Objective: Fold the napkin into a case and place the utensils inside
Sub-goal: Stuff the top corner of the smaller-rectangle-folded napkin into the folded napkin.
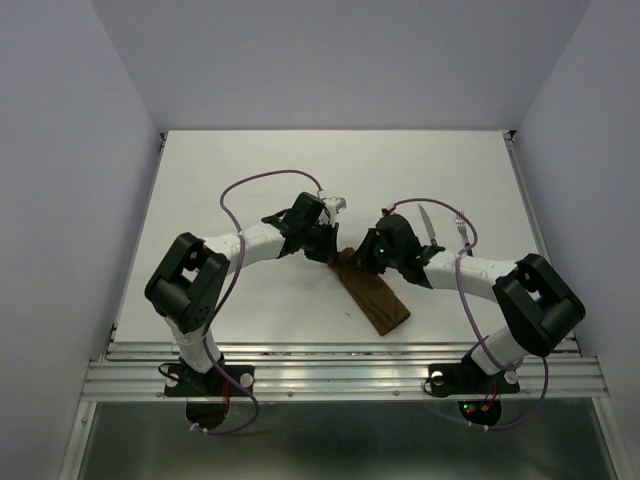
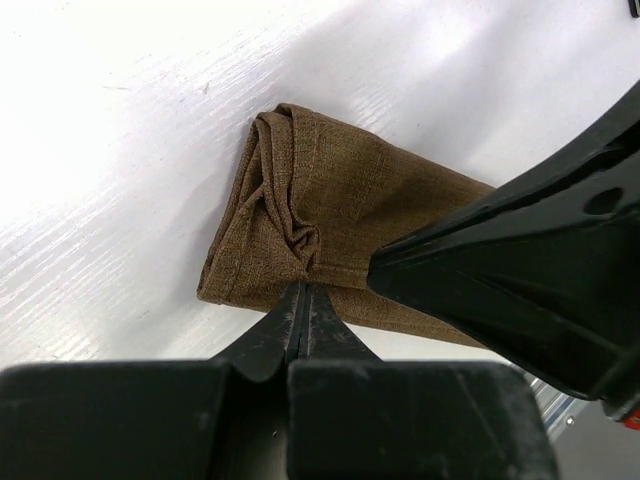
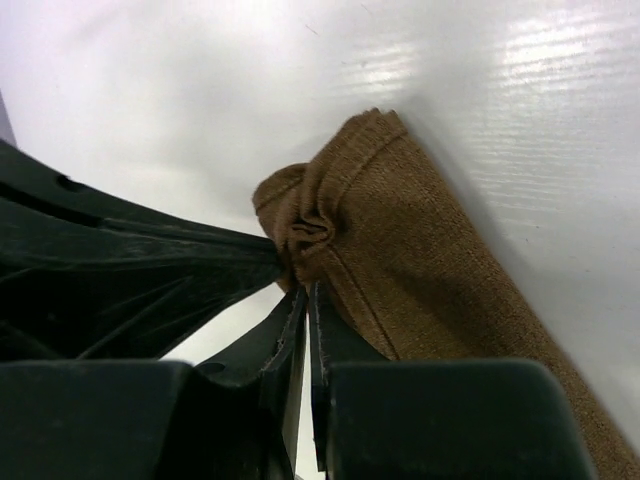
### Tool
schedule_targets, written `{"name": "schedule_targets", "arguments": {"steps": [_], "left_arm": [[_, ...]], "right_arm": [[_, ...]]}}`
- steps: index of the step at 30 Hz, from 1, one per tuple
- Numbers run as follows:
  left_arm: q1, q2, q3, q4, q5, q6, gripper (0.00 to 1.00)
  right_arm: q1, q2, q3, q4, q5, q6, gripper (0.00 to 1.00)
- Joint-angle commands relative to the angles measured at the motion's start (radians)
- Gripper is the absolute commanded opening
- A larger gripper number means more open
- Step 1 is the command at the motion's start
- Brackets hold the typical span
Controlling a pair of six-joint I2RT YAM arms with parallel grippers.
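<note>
We find the case (image 1: 375, 295), the dark brown cloth folded down to a narrow strip, lying flat on the white table (image 1: 240, 165) just ahead of the two arm bases, near the middle of the front edge. It runs on a slant, its near end pointing towards the right arm's side and its far end towards the centre of the table. At that far end the folded layers are gathered into a small pucker, and both arms meet there from opposite sides. The left gripper (image 2: 302, 300) has its fingers pressed flat together with no gap, and we see their tips right at the pucker, nipping a small bit of the case's edge. The right gripper (image 3: 307, 305) comes in from the other side, its fingers showing only a thin slit between them; their tips sit at the cloth's edge, but we cannot tell whether they hold any of it. The two grippers' tips are almost touching each other over the cloth. Beyond the right arm, well apart from the case, the knife (image 1: 430, 222) and the fork (image 1: 462, 230) lie side by side on the bare table.
</note>
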Motion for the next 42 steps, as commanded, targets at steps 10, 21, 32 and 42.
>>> {"name": "schedule_targets", "arguments": {"steps": [10,21,32,42], "left_arm": [[0.006,-0.013,0.045,-0.016,0.036,0.045,0.00],[0.007,-0.014,0.056,-0.004,0.042,0.035,0.00],[0.006,-0.007,0.065,0.001,0.059,0.037,0.00],[0.007,0.002,0.064,0.004,0.062,0.037,0.00]], "right_arm": [[0.007,0.058,0.072,0.012,0.030,-0.013,0.11],[0.007,0.132,0.123,0.043,-0.022,-0.013,0.10],[0.007,0.193,0.141,0.112,-0.092,0.000,0.10],[0.007,0.274,0.167,0.068,-0.051,0.052,0.11]]}}
